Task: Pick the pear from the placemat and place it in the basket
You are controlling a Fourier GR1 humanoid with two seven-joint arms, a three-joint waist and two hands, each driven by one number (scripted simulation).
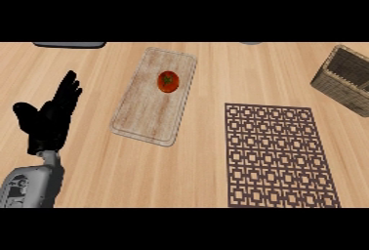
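Overhead, 1 released left robot hand (49,122), 1 placemat (277,155), 1 basket (346,80), 1 tomato (168,81).

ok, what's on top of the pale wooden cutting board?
One red tomato with a green stem sits on the pale wooden cutting board, towards its far end. Whatever lies beneath the board is covered.

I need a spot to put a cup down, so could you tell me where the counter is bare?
Bare wood lies between the cutting board and placemat, and between placemat and basket. The left hand occupies the left side.
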